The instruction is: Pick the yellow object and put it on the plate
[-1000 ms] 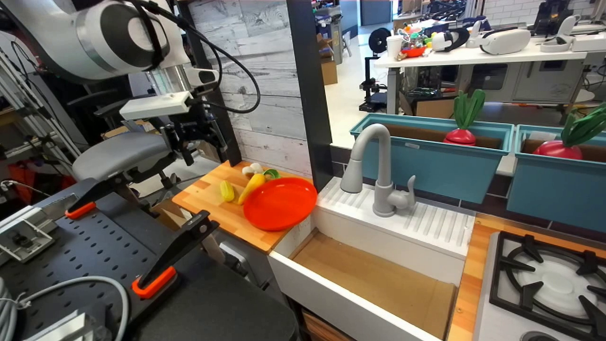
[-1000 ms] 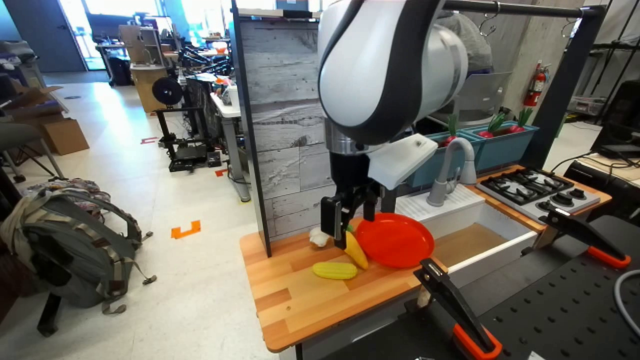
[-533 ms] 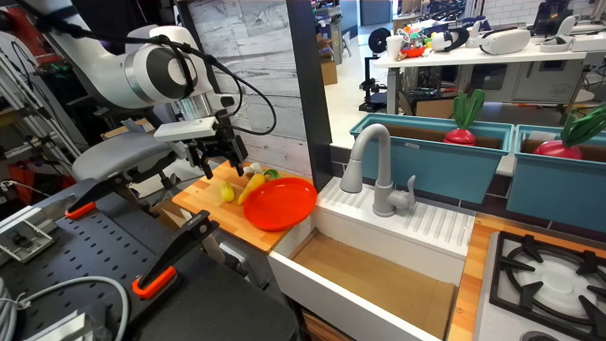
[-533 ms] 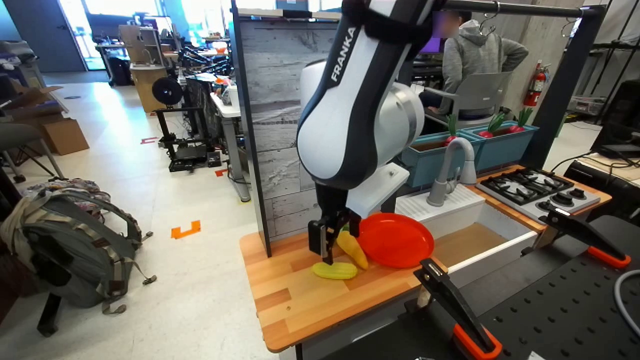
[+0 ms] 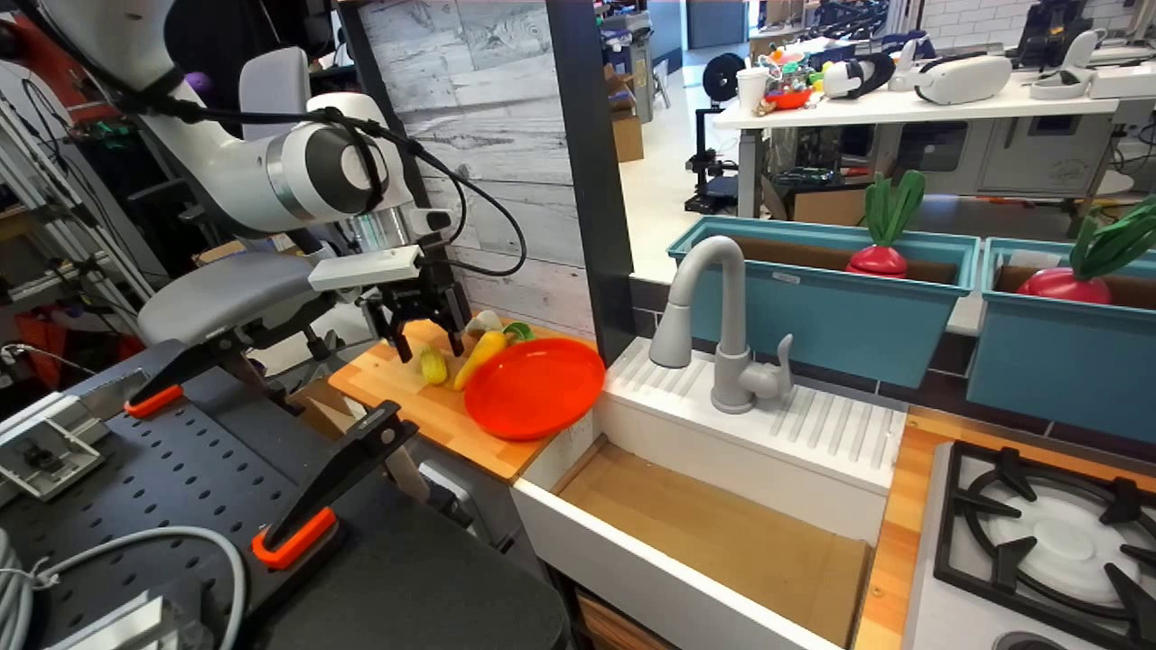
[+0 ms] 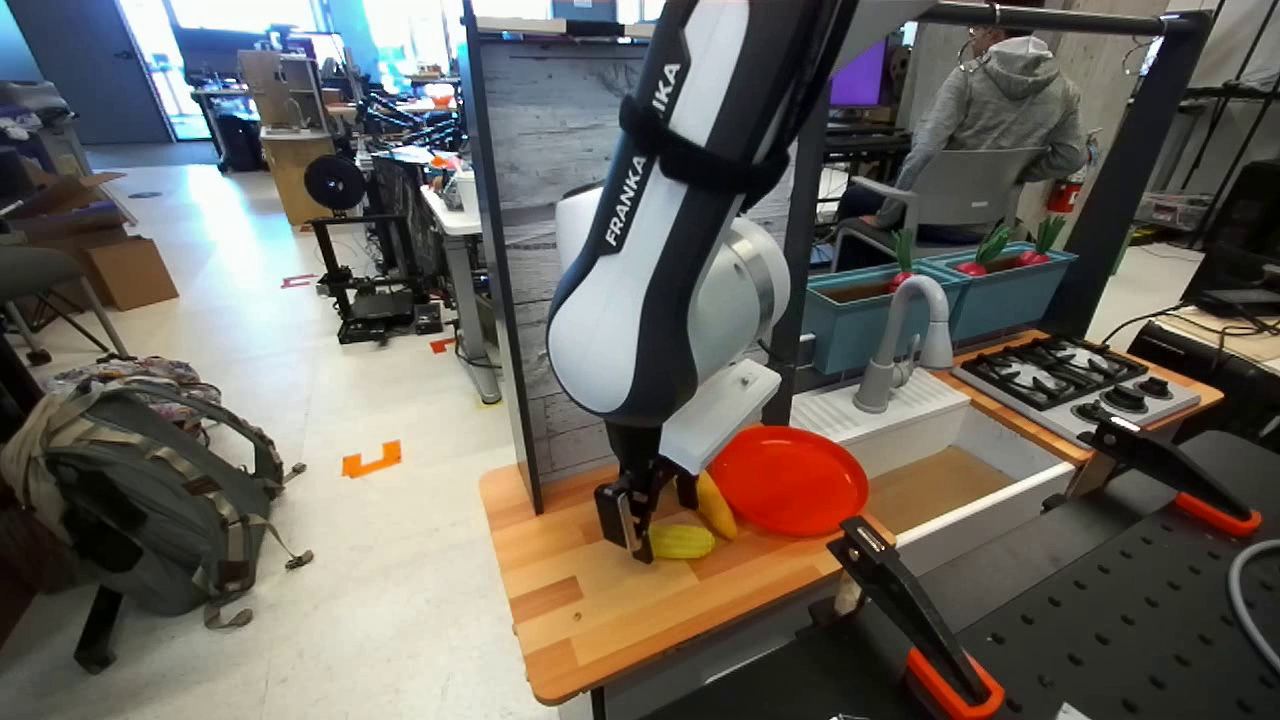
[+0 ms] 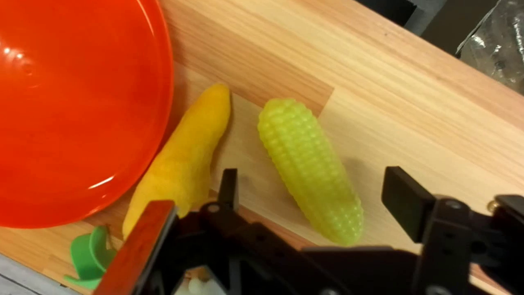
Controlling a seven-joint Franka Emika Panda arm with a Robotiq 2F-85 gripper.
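The yellow object, a light yellow corn cob, lies on the wooden counter in both exterior views (image 5: 434,366) (image 6: 684,542) and in the wrist view (image 7: 305,164). A deeper yellow, tapered item (image 7: 192,139) lies between it and the plate; it also shows in both exterior views (image 5: 481,356) (image 6: 716,506). The round orange-red plate (image 7: 82,102) is bare in both exterior views (image 5: 535,390) (image 6: 790,480). My gripper (image 7: 311,180) is open, pointing down over the corn in both exterior views (image 5: 432,352) (image 6: 666,530). Its fingers are on either side of the corn, with gaps in the wrist view.
A green curled piece (image 7: 90,256) and a whitish item (image 5: 485,321) lie by the wall panel (image 5: 488,135). The sink (image 5: 722,533) and grey faucet (image 5: 731,343) are beyond the plate. A black clamp (image 5: 334,478) stands near the counter's front edge (image 5: 424,433).
My gripper has come down and moved in over the counter until its fingers are around the corn. The corn, the deeper yellow item and the plate have not moved.
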